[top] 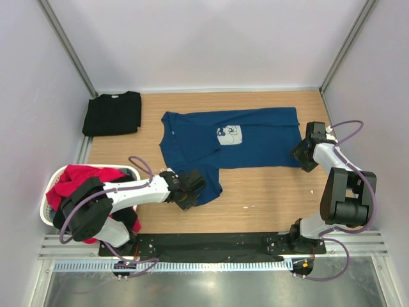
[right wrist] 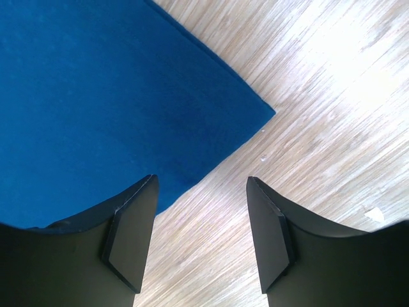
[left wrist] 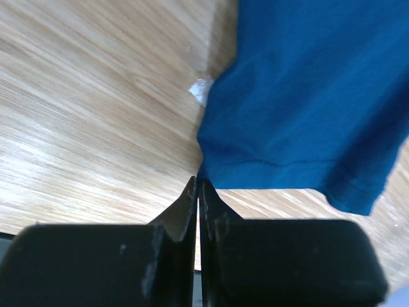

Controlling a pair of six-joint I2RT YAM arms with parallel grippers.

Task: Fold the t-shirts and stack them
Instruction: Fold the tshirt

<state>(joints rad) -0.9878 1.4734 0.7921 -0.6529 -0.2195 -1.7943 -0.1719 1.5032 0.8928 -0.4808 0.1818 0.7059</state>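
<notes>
Left wrist: my left gripper (left wrist: 197, 182) is closed, tips at the hem of the navy tee (left wrist: 307, 96). My right gripper (right wrist: 200, 180) is spread, tee corner just ahead.

The navy tee (top: 255, 137) lies spread between left pincer (top: 193, 187) and right pincer (top: 301, 155), with a folded black tee (top: 114, 113) far left.

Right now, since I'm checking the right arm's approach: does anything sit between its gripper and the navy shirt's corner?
Nothing visible does. The open right gripper faces the corner of the navy t-shirt, with only the wooden table beside it.
</notes>
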